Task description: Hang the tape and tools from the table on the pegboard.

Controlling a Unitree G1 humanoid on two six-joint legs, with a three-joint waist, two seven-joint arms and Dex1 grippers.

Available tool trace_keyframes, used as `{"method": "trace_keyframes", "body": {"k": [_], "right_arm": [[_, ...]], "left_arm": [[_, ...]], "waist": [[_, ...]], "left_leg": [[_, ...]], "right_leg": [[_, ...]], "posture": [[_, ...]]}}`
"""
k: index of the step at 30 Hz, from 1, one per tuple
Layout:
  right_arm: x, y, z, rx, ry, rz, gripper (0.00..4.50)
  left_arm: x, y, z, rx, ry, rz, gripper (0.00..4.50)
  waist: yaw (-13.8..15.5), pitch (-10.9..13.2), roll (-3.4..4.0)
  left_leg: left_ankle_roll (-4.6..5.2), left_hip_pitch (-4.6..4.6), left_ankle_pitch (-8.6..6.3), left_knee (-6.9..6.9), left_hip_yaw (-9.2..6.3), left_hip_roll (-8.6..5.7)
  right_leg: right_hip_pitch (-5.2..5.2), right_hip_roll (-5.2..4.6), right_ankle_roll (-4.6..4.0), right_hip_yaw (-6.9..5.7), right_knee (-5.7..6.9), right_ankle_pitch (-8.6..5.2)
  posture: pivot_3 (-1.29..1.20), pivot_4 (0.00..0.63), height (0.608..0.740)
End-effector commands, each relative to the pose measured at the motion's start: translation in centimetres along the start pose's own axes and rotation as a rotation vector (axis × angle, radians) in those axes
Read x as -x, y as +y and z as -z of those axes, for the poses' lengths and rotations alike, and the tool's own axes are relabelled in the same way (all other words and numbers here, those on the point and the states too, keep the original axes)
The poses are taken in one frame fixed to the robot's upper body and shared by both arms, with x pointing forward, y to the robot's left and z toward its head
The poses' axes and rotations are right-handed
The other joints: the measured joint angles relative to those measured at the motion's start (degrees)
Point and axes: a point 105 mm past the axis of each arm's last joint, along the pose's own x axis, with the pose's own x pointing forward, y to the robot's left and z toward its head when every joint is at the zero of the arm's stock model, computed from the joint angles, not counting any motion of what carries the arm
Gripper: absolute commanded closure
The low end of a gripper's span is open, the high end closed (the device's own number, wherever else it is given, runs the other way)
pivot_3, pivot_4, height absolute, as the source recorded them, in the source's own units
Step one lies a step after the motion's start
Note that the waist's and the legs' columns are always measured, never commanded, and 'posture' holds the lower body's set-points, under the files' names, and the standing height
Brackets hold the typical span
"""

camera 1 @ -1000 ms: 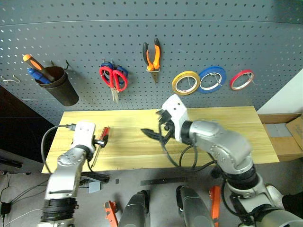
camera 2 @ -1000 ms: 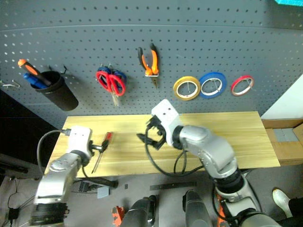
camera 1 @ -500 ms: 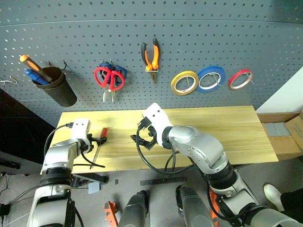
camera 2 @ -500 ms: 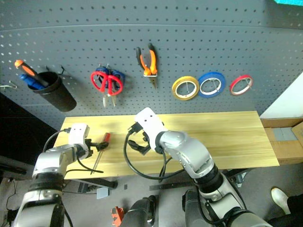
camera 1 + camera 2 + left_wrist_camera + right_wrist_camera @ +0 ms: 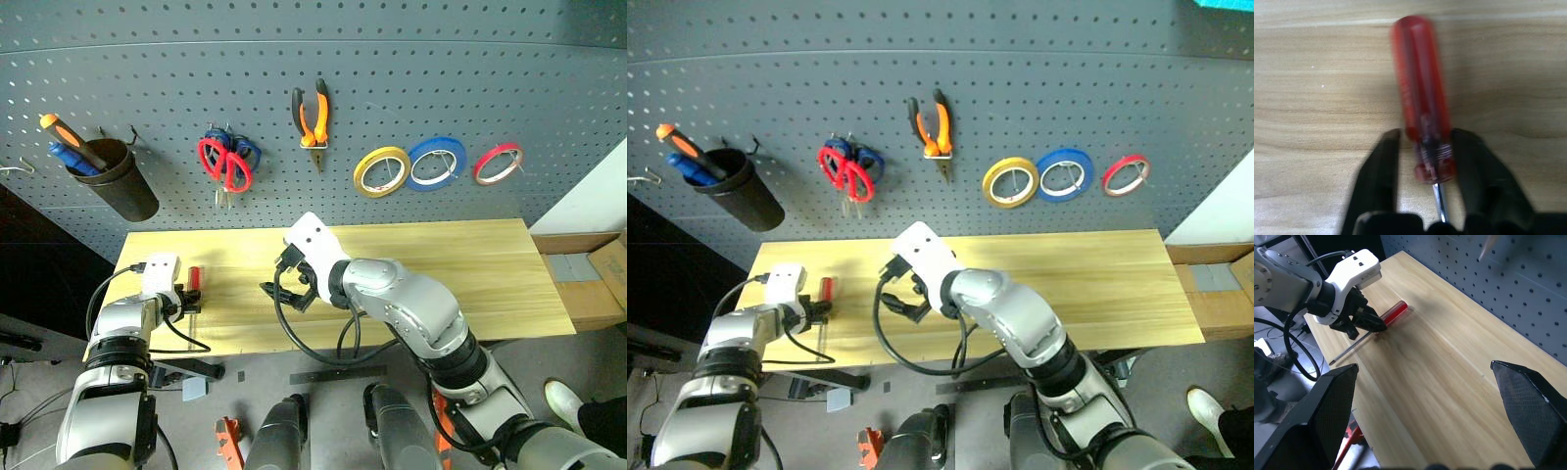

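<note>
Now, the lines as I see them:

Left hand: my left hand [image 5: 1422, 169] was spread earlier and is still closing; its two fingers [image 5: 1378, 171] now pinch the screwdriver [image 5: 1420, 93] at the collar where the red handle meets the shaft.

Screwdriver: lying flat on the bench [image 5: 470, 264], handle running ahead of my left fingers, shaft passing back between them.

Firmness: the wrist view is soft, so I'd say the pinch is probably seated, not certainly.

Right hand: my right hand [image 5: 284, 291] is spread wide and holds nothing, hovering over the bench well to the right of the left hand.

Pegboard [image 5: 549, 78]: up beyond both hands; the tape [image 5: 383, 170], the scissors [image 5: 225, 162] and the pliers [image 5: 313, 113] hang there already.

Meaning: this looks like the last item off the bench; with the grip made, lifting it to the pegboard is what remains.
</note>
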Motion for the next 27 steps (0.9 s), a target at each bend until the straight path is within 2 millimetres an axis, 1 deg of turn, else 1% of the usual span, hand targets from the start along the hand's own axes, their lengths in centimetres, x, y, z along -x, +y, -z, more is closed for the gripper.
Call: {"method": "trace_keyframes", "body": {"k": [1, 5, 8, 12, 14, 16, 17, 18, 20, 21, 23, 27], "right_arm": [[0.9, 1.3, -2.8, 0.111, -0.124, -0.06, 0.0], [1.5, 1.8, -3.8, 0.164, -0.197, -0.096, 0.0], [2.2, 2.2, -4.7, 0.283, -0.256, -0.12, 0.0], [2.9, 2.5, -5.5, 0.336, -0.314, -0.143, 0.0], [3.3, 2.6, -6.0, 0.341, -0.354, -0.152, 0.0], [3.4, 2.6, -6.5, 0.349, -0.388, -0.158, 0.0], [3.4, 2.6, -6.7, 0.355, -0.399, -0.161, 0.0], [3.5, 2.7, -7.0, 0.366, -0.413, -0.164, 0.0], [3.5, 2.7, -7.2, 0.381, -0.426, -0.17, 0.0], [3.5, 2.7, -7.3, 0.388, -0.426, -0.173, 0.0], [3.7, 2.4, -7.8, 0.416, -0.433, -0.171, 0.0], [3.9, 1.8, -9.0, 0.421, -0.46, -0.148, 0.0]], "left_arm": [[0.9, 0.4, -2.0, 0.014, -0.09, -0.018, 3.72], [1.7, -0.1, -3.0, 0.065, -0.164, -0.011, 3.72], [3.2, -1.2, -3.9, 0.107, -0.266, 0.015, 3.72], [5.8, -3.0, -4.1, 0.057, -0.371, 0.023, 3.72], [7.7, -4.2, -4.7, -0.016, -0.482, 0.017, 3.72], [9.4, -5.0, -5.5, -0.067, -0.584, 0.002, 3.72], [10.1, -5.1, -6.2, -0.098, -0.644, -0.018, 3.72], [11.2, -4.8, -7.4, -0.146, -0.723, -0.068, 3.72], [12.4, -4.3, -8.8, -0.19, -0.81, -0.13, 3.72], [12.8, -4.1, -9.3, -0.192, -0.837, -0.146, 3.72], [14.3, -3.9, -11.5, -0.224, -0.935, -0.171, 3.72], [16.4, -4.0, -14.7, -0.27, -1.076, -0.195, 3.72]], "waist": [[0.0, 0.0, -0.01], [0.0, 0.0, -0.01], [0.0, 0.0, -0.02], [0.0, 0.0, -0.08], [0.0, -0.1, -0.1], [0.2, -0.1, -0.12], [0.3, -0.1, -0.13], [0.5, -0.1, -0.16], [0.9, -0.1, -0.22], [1.2, -0.2, -0.23], [1.4, -0.2, -0.27], [1.8, -0.3, -0.4]], "left_leg": [[0.0, 0.0, 0.0, 0.0, -0.01, 0.0], [-0.01, -0.01, -0.01, -0.02, -0.03, 0.01], [-0.02, -0.02, -0.02, -0.01, 0.0, -0.01], [-0.08, -0.01, -0.05, -0.01, 0.01, 0.05], [-0.1, -0.01, -0.06, -0.02, -0.01, 0.11], [-0.12, -0.01, -0.07, -0.02, 0.0, 0.12], [-0.12, -0.01, -0.07, -0.01, 0.0, 0.12], [-0.14, 0.0, -0.06, 0.0, -0.02, 0.12], [-0.24, 0.0, 0.03, 0.01, -0.05, 0.12], [-0.26, 0.01, 0.07, 0.01, -0.05, 0.12], [-0.26, 0.03, 0.14, 0.02, -0.03, 0.12], [-0.31, 0.02, 0.27, 0.03, -0.07, 0.12]], "right_leg": [[0.0, 0.0, 0.0, -0.01, 0.0, 0.0], [0.0, -0.03, 0.0, 0.0, 0.0, 0.0], [0.01, -0.09, 0.01, 0.04, -0.02, 0.01], [-0.01, -0.11, 0.01, 0.1, -0.04, 0.01], [-0.02, -0.1, 0.0, 0.1, -0.02, 0.02], [-0.02, -0.1, -0.04, 0.13, -0.04, 0.04], [-0.01, -0.1, -0.06, 0.12, -0.05, 0.05], [0.0, -0.09, -0.07, 0.11, -0.05, 0.05], [0.0, -0.07, -0.11, 0.09, -0.08, 0.08], [0.02, -0.04, -0.14, 0.08, -0.09, 0.1], [0.03, 0.0, -0.17, 0.08, -0.09, 0.16], [0.04, 0.17, -0.19, -0.02, -0.08, 0.26]], "posture": [[-0.12, 0.264, 0.74], [-0.11, 0.261, 0.74], [-0.11, 0.255, 0.74], [-0.1, 0.245, 0.74], [-0.09, 0.237, 0.74], [-0.08, 0.232, 0.74], [-0.08, 0.226, 0.74], [-0.07, 0.219, 0.74], [-0.06, 0.214, 0.74], [-0.06, 0.211, 0.74], [-0.06, 0.202, 0.74], [-0.05, 0.189, 0.74]]}}
